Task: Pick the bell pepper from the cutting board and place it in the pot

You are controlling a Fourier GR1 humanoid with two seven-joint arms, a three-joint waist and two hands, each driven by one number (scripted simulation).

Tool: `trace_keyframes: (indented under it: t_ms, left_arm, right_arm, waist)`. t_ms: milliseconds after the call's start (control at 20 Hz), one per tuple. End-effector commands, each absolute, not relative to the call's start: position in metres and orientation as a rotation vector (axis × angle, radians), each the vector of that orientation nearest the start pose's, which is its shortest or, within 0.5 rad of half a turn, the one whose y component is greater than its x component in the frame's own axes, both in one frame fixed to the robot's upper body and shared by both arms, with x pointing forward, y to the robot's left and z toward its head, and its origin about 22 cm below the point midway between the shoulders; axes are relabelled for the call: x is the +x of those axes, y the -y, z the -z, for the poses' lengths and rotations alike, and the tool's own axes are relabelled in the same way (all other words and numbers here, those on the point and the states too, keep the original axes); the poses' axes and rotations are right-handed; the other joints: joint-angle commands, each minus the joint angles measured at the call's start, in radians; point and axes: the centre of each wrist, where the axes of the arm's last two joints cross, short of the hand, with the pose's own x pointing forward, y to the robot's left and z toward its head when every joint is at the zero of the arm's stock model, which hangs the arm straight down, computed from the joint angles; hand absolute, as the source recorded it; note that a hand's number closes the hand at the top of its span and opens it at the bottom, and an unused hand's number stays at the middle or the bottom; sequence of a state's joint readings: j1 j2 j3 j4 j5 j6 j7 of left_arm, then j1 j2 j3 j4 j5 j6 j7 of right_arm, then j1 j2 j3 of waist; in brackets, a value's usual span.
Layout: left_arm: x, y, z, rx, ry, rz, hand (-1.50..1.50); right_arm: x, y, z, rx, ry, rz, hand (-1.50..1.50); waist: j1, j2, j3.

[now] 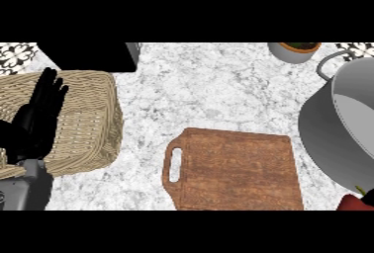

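Bell pepper (356, 203) (right), robot hand (40, 116) left

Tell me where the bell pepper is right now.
In the head view, the bell pepper shows at the lower right corner, right of the cutting board and close to the pot; only part of it is visible.

No readable text, label, brand, number or sign on anything in frame. Patterned tiles (16, 53) in upper left corner, and again in upper right corner: black-and-white ornament only, no letters or digits.
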State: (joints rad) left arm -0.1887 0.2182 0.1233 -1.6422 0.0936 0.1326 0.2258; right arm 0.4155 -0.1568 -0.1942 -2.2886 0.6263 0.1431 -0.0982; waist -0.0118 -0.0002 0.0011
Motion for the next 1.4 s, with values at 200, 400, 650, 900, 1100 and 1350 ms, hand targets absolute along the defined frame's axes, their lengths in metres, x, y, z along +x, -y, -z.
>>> trace_keyframes:
  t_ms: [200,400,650,900,1100,1350]
  left_arm:
    - [0.273,-0.279,-0.084,0.184,1.607,-0.072,0.00]
    - [0.282,-0.289,-0.086,0.192,1.622,-0.060,0.00]
    - [0.281,-0.285,-0.089,0.174,1.606,-0.059,0.00]
    - [0.283,-0.293,-0.086,0.186,1.617,-0.060,0.00]
    - [0.301,-0.266,-0.085,0.199,1.639,-0.061,0.00]
    - [0.290,-0.272,-0.084,0.190,1.622,-0.063,0.00]
  right_arm:
    - [0.166,0.373,-0.142,-0.769,1.743,-0.384,1.50]
    - [0.177,0.398,-0.141,-1.128,1.690,-0.543,1.50]
    - [0.218,0.428,-0.113,-1.309,1.570,-0.619,1.50]
    - [0.254,0.446,-0.064,-1.251,1.552,-0.641,1.50]
    - [0.264,0.434,-0.034,-1.095,1.507,-0.597,1.50]
    - [0.266,0.451,-0.029,-0.937,1.431,-0.549,-1.50]
  waist:
    - [0.018,-0.001,-0.001]
    - [0.023,0.003,0.000]
    - [0.039,0.006,0.000]
    - [0.030,0.004,0.000]
    - [0.025,0.007,0.001]
    - [0.048,0.009,0.002]
